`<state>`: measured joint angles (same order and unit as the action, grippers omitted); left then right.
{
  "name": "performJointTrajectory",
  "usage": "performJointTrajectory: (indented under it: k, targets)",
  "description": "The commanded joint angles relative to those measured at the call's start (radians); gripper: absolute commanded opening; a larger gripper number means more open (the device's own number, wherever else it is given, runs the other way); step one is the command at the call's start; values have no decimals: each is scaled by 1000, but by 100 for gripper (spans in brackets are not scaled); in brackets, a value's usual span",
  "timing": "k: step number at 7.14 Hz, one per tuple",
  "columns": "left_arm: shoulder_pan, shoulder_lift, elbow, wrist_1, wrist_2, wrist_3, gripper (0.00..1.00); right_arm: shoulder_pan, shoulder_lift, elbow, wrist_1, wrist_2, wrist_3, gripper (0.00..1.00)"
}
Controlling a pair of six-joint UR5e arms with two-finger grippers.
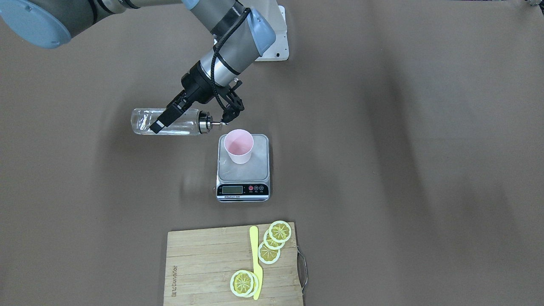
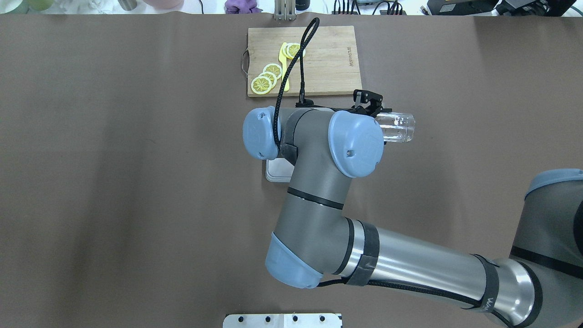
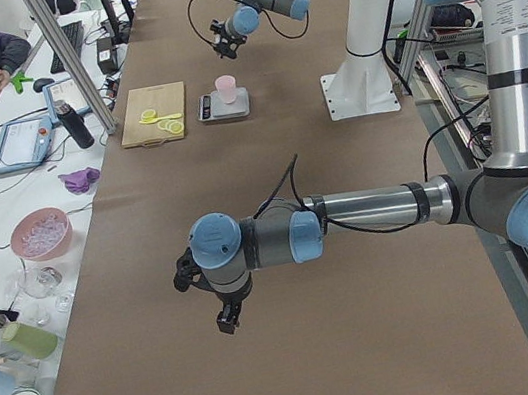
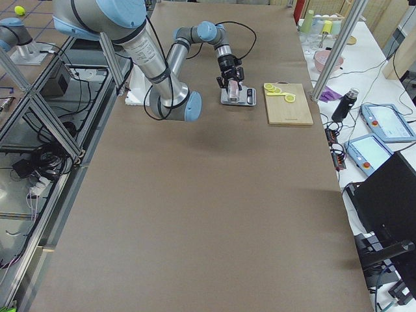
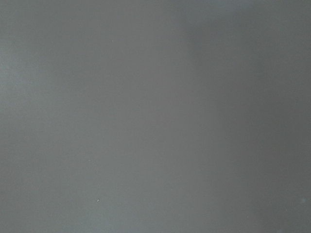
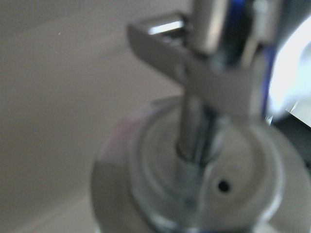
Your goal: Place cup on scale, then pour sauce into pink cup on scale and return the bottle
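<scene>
So, right gripper [image 1: 164, 120] clamped on small clear glass bottle [image 1: 142, 122] held sideways, spout [image 1: 216, 123] by pale pink plastic cup [image 1: 239, 147] on steel scale [image 1: 257, 169], left gripper [image 3: 226, 319] empty, open or shut can't tell

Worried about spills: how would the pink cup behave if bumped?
The small pale pink tapered plastic cup looks thin and light, so it would probably slide on the brushed steel scale. Its narrow base may tip easily.

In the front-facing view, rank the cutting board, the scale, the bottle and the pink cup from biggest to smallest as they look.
1. cutting board
2. scale
3. bottle, held off the table nearer the camera, so its place against the scale is unsure
4. cup
</scene>
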<state>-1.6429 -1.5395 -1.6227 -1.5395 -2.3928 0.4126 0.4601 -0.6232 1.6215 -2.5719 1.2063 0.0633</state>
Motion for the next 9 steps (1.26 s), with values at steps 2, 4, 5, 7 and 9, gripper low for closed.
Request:
performJointTrajectory:
  k: [2, 4, 5, 7, 9]
  targets:
    - [0, 1, 0, -2, 0, 0, 99, 0, 39, -46, -75, -7, 0, 0]
    - [-1, 1, 0, -2, -2, 0, 99, 2, 42, -46, -109, -20, 0, 0]
    - [0, 1, 0, -1, -2, 0, 99, 0, 49, -46, -132, -21, 0, 0]
    - [0, 1, 0, -2, -2, 0, 99, 2, 56, -46, -148, -21, 0, 0]
    - [0, 1, 0, -2, -2, 0, 99, 0, 56, -46, -148, -21, 0, 0]
